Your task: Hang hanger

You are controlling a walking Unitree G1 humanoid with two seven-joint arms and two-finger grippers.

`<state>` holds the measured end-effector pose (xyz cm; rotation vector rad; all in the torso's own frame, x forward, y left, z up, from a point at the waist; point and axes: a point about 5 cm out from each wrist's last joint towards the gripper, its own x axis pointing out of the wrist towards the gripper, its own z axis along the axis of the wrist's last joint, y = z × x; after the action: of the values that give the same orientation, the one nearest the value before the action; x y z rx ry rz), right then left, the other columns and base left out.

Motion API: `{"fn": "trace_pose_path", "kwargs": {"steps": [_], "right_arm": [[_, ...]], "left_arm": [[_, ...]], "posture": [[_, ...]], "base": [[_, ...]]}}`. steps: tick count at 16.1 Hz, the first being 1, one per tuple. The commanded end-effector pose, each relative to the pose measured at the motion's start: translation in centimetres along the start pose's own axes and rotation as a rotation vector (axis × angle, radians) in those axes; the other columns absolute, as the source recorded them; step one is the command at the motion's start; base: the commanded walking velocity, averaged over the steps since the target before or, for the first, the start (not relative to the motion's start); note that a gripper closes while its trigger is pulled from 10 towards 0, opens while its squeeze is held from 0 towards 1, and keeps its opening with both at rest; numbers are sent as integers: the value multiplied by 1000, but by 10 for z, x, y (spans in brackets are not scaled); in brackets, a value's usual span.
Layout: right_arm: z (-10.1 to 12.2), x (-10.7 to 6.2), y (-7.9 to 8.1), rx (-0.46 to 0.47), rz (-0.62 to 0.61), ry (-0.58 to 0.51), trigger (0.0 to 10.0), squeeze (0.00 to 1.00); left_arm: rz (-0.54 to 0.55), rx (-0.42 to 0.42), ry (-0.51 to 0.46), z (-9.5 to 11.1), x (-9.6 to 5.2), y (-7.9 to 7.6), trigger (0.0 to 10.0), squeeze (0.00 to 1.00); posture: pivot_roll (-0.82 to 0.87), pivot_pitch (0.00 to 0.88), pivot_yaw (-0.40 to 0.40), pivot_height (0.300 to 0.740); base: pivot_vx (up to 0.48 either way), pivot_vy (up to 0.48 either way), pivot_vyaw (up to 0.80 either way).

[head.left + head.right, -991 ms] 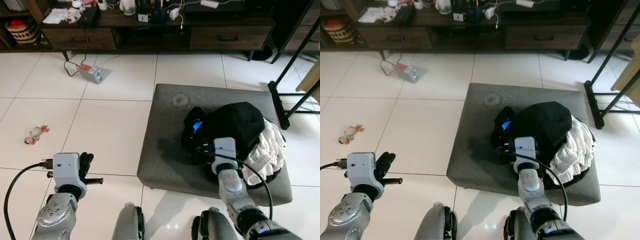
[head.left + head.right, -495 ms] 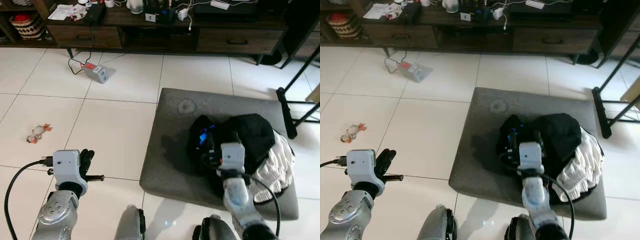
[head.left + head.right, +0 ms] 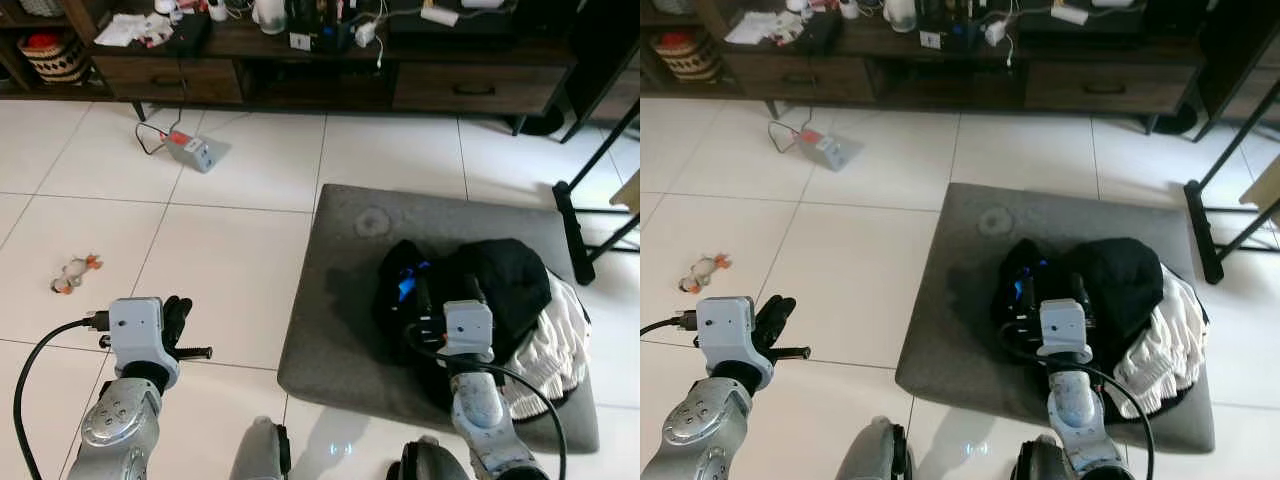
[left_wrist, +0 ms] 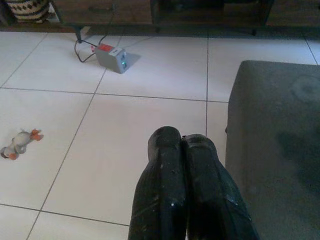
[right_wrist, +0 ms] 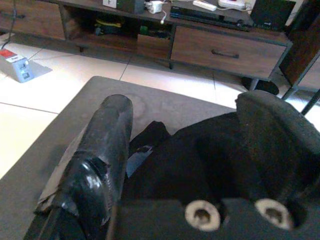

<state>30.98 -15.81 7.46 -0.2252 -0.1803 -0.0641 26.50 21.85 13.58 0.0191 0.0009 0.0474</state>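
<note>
A grey ottoman (image 3: 340, 300) sits on the white tiled floor (image 3: 230, 240), carrying a heap of black clothing (image 3: 490, 280) with a white knitted piece (image 3: 545, 350) at its right edge and a bit of blue (image 3: 405, 287) showing among the folds. Beyond it stands a dark wooden cabinet (image 3: 330, 70); a small grey box (image 3: 190, 150) with a cord and a little toy (image 3: 75, 273) lie on the tiles, and a black rack's leg (image 3: 572, 230) stands to the right. No hanger can be made out (perhaps buried in the heap). The right gripper (image 5: 180, 150) is spread wide over the black clothing, both fingers over the pile. The left gripper (image 4: 182, 145) hangs over bare tiles, fingers pressed together, holding nothing.
</note>
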Motion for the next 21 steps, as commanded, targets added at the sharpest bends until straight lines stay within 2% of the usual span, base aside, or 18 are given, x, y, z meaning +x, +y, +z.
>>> {"fn": "trace_pose_path", "kwargs": {"steps": [1,6,8,11,13,17,18,19,21], "right_arm": [[-5,-6,3,2,15,22,10000,0],[-6,-12,1,-1,11,25,10000,0],[-14,-18,1,-12,11,61,10000,0],[-33,-29,-2,-92,5,176,10000,0],[-50,-38,-11,-128,-48,284,10000,0],[-49,-29,-6,-252,-58,287,10000,0],[-45,-26,-3,-248,-62,267,10000,0],[-38,-20,4,-246,-33,220,10000,0],[-20,-7,21,-357,19,88,10000,0]], "left_arm": [[19,-9,33,-7,-3,6,10000,0],[18,-8,32,-7,-3,5,10000,0],[13,-15,25,-7,-4,4,10000,0],[0,-17,32,-9,-6,3,10000,0],[-2,-13,38,-9,-9,3,10000,0],[5,2,62,-9,-20,12,10000,0],[3,9,67,-9,-22,13,10000,0],[1,17,74,-9,-22,15,10000,0],[-1,29,82,-6,-26,20,10000,0]], "posture": [[169,348,39,644],[165,350,37,644],[165,353,35,644],[165,360,35,644],[169,380,40,644],[194,423,65,636],[202,433,73,626],[207,443,82,617],[222,464,102,617]], "base": [[341,0,0],[339,0,0],[0,0,0],[0,0,0],[0,0,0],[0,0,0],[0,0,0],[0,0,0],[0,0,0]]}}
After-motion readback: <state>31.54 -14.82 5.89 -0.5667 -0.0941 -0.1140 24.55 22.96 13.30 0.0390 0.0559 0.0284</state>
